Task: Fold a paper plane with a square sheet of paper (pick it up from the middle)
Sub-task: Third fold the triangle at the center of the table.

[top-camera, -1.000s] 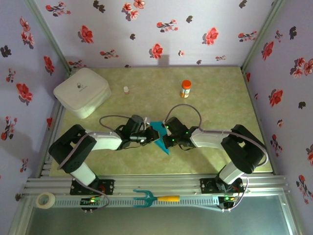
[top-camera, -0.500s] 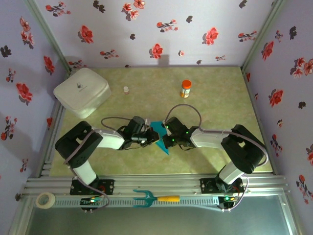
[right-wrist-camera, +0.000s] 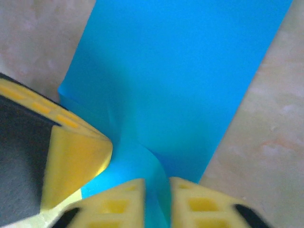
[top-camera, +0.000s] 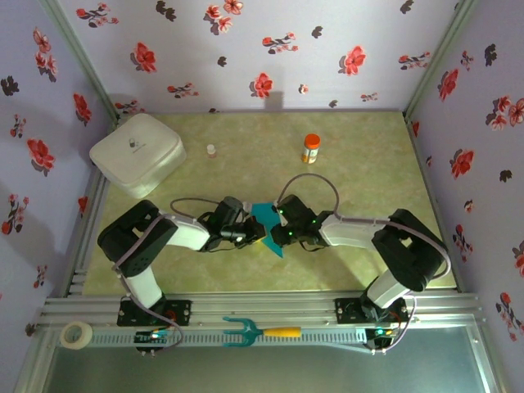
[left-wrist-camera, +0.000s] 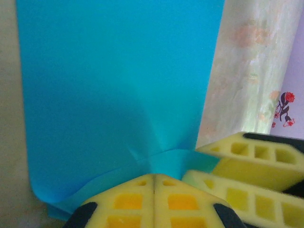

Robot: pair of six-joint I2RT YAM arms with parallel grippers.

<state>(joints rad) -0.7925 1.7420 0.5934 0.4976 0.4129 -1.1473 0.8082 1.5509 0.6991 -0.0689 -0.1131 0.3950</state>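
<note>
Because both pincers meet on one small patch near the middle of the table (top-camera: 360, 164), the teal sheet of paper (left-wrist-camera: 118, 85) is bunched up between them while the rest of it lies flat on the tabletop; the left gripper (left-wrist-camera: 154, 183) has its yellow pads pressed together on a pinched-up edge; the right gripper (right-wrist-camera: 156, 194) stands narrowly parted around a raised ridge, and whether it grips I cannot tell. Pulling apart could tear the thin sheet at the pinch; a loose right hold could let the ridge slip and skew the crease; the crowded fingers might collide.
</note>
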